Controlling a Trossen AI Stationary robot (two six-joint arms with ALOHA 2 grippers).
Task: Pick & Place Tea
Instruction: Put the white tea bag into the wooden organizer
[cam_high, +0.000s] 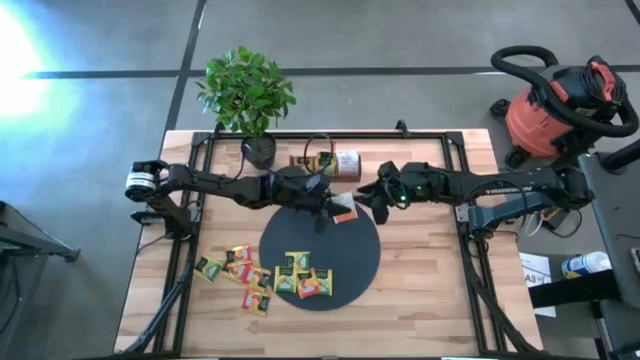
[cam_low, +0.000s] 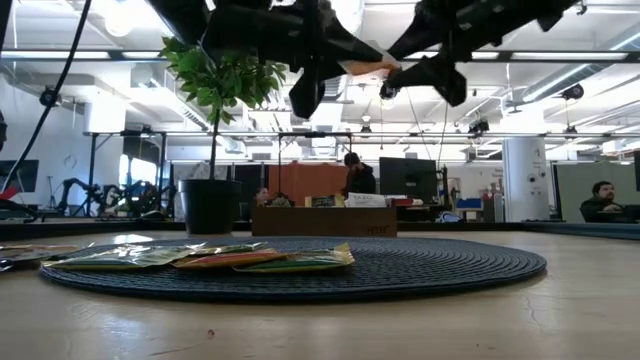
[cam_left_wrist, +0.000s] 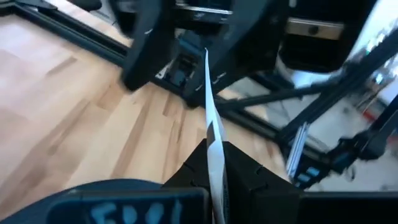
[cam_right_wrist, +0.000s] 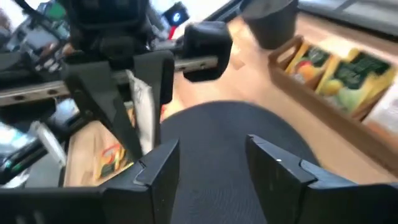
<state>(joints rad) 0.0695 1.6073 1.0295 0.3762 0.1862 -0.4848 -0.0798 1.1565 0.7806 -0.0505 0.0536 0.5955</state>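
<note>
Grey concrete floor (cam_high: 400, 40) is surrounding the wooden table (cam_high: 430, 300), with dark seams crossing it. At two o'clock a red shop vacuum (cam_high: 560, 105) is standing; at ten o'clock bright light is glaring in. Across the room, ceiling lights (cam_low: 500, 60) are shining over desks where people (cam_low: 357, 175) are sitting near monitors and a white column (cam_low: 520, 175).

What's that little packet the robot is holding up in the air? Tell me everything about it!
It is a tea sachet, small, flat and papery, white with an orange-red patch. It hangs in the air above the far edge of the black disc, between the two arms. The left gripper is shut on it, and in the left wrist view it shows edge-on, a thin white strip pinched between the dark fingers. The right gripper, close beside it, stands open.
</note>
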